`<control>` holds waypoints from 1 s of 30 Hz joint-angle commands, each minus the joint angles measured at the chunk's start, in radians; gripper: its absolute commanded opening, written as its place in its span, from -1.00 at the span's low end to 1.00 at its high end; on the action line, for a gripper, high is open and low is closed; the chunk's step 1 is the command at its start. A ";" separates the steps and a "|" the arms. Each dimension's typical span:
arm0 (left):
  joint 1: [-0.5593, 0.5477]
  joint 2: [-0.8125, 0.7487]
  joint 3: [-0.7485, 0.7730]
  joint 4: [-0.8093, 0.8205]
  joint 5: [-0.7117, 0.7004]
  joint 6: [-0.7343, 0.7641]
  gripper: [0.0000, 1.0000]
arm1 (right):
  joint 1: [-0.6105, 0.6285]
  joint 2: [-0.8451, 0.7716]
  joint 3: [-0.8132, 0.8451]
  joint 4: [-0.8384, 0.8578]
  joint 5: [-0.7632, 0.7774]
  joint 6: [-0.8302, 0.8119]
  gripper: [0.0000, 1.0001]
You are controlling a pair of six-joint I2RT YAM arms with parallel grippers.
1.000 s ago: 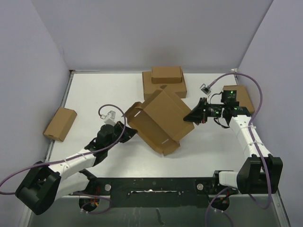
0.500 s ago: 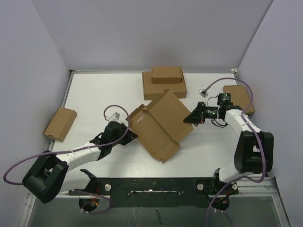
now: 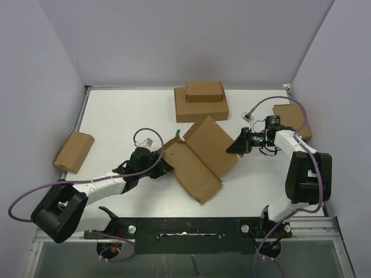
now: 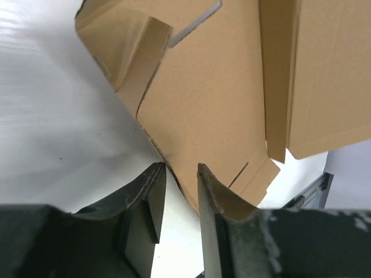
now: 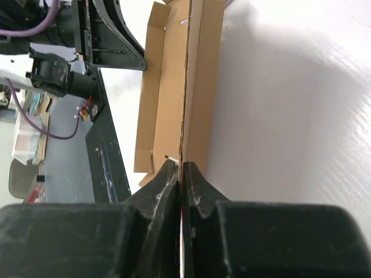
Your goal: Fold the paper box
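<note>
The left gripper [image 4: 177,174] sits low on the table [image 3: 110,116], jaws narrowly parted at the near-left edge of the paper box [image 3: 200,159], which lies half-open mid-table. The right gripper [image 3: 233,146] pinches its right panel's edge. A small box [image 3: 73,152] lies well apart at the left edge; stacked boxes [image 3: 201,103] stand just beyond.

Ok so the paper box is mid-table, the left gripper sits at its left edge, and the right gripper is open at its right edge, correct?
Not quite: the right gripper is shut, pinching the paper box at its right edge, as the right wrist view shows. The box is mid-table, and the left gripper sits at its left edge.
</note>
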 commanded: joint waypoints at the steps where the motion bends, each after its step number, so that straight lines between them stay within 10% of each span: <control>1: -0.008 -0.035 0.044 0.045 0.083 0.068 -0.38 | -0.026 0.026 0.094 -0.167 -0.023 -0.179 -1.00; 20: 0.102 -0.377 0.185 -0.250 0.231 0.451 0.01 | -0.106 -0.024 0.168 -0.385 0.025 -0.401 -1.00; 30: 0.103 -0.099 0.321 -0.112 0.281 0.364 -0.32 | -0.108 -0.046 0.168 -0.385 0.022 -0.406 -1.00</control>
